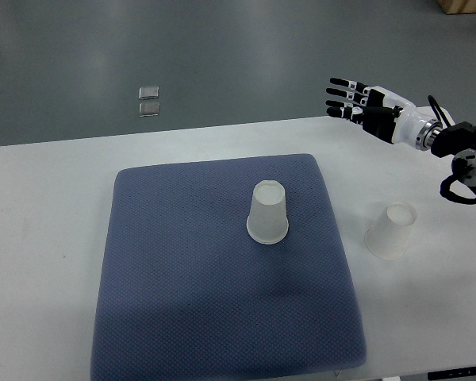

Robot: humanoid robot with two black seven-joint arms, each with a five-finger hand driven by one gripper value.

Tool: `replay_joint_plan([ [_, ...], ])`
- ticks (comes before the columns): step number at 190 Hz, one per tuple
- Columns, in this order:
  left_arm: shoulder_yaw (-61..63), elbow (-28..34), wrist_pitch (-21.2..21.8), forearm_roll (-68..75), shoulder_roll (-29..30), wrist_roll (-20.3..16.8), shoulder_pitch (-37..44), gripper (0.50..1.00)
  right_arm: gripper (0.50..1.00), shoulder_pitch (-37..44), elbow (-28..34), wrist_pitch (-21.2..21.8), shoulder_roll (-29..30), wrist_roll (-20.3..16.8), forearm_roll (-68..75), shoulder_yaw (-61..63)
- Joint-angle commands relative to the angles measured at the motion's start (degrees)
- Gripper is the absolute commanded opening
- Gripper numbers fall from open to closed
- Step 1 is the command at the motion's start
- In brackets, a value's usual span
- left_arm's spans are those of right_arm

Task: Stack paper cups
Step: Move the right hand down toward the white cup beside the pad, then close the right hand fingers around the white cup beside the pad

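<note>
- Top view gives you one paper cup (267, 213) upside down on the blue mat (182, 278).
- Your second cup (391, 230) sits upside down on the white table (47, 238), right of the mat.
- Your right hand (363, 101) hovers beyond, fingers spread, empty.

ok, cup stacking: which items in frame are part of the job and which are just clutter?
Job:
- translucent white paper cup, upside down on the mat
- second white paper cup on the table, right of the mat
- right hand, open, raised, holding nothing

Lying about:
- blue-grey textured mat
- white table
- two small metal floor plates
</note>
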Motion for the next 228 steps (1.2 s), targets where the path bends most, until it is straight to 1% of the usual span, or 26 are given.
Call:
replay_joint_plan([
  [1, -0.01, 0.16, -0.01, 0.01, 0.0, 0.0, -0.05, 1.0, 0.926, 0.33, 0.08, 3.76, -2.3, -0.02, -0.11, 0.1],
  [10, -0.01, 0.16, -0.01, 0.01, 0.0, 0.0, 0.03, 1.0, 0.926, 0.77, 0.08, 5.77, -2.92, -0.02, -0.46, -0.6],
  [19, -0.01, 0.07, -0.01, 0.01, 0.0, 0.0, 0.03, 1.0, 0.926, 1.12, 0.08, 6.66, -3.62, -0.02, -1.96, -0.96],
  [40, -0.01, 0.07, -0.01, 0.01, 0.0, 0.0, -0.05, 1.0, 0.924, 1.3, 0.34, 9.2, -7.92, 0.16, -12.23, -0.17],
  [47, -0.01, 0.07, -0.01, 0.01, 0.0, 0.0, -0.05, 1.0, 0.924, 1.38, 0.43, 9.23, -8.81, 0.34, -15.05, 0.01],
  [55, -0.01, 0.07, -0.01, 0.01, 0.0, 0.0, -0.05, 1.0, 0.924, 1.65, 0.43, 9.23, -9.77, 1.48, -18.48, 0.01],
  [72, -0.01, 0.16, -0.01, 0.01, 0.0, 0.0, -0.05, 1.0, 0.924, 3.05, 1.31, 9.23, -12.75, 5.6, -25.77, -0.52],
  [76, -0.01, 0.16, -0.01, 0.01, 0.0, 0.0, -0.05, 1.0, 0.924, 3.05, 1.66, 9.23, -13.29, 5.96, -26.74, -0.61],
  [89, -0.01, 0.07, -0.01, 0.01, 0.0, 0.09, -0.05, 1.0, 0.924, 3.06, 5.7, 9.23, -16.36, 7.63, -33.33, -1.04],
  [106, -0.01, 0.07, -0.01, 0.01, 0.0, 0.0, -0.05, 1.0, 0.924, 2.7, 10.71, 9.23, -18.73, 9.47, -40.97, -1.13],
  [146, -0.01, 0.07, -0.01, 0.01, 0.0, 0.0, -0.05, 1.0, 0.924, 2.26, 15.29, 9.23, -21.46, 13.78, -55.57, -1.4],
  [154, -0.01, 0.16, -0.01, 0.01, 0.0, 0.0, -0.05, 1.0, 0.924, 2.0, 17.39, 9.23, -22.34, 14.75, -59.08, -1.83],
  [172, -0.01, 0.07, -0.01, 0.01, 0.0, 0.0, -0.05, 1.0, 0.924, 1.03, 21.7, 9.23, -24.71, 15.45, -64.18, -2.8],
  [187, -0.01, 0.07, -0.01, 0.01, 0.0, 0.0, -0.05, 1.0, 0.924, -0.02, 24.51, 9.23, -25.15, 15.45, -66.65, -4.82],
  [200, -0.01, 0.07, -0.01, 0.01, 0.0, 0.0, -0.05, 1.0, 0.924, -0.2, 26.18, 6.66, -25.24, 15.45, -68.93, -7.37],
  [218, -0.01, 0.07, -0.01, 0.01, 0.0, 0.0, -0.05, 1.0, 0.924, -0.2, 26.27, 3.14, -25.24, 15.45, -70.42, -10.45],
  [228, -0.01, 0.07, 0.08, 0.01, 0.0, 0.0, -0.05, 1.0, 0.924, -0.11, 26.27, 2.09, -25.24, 15.45, -70.78, -11.68],
])
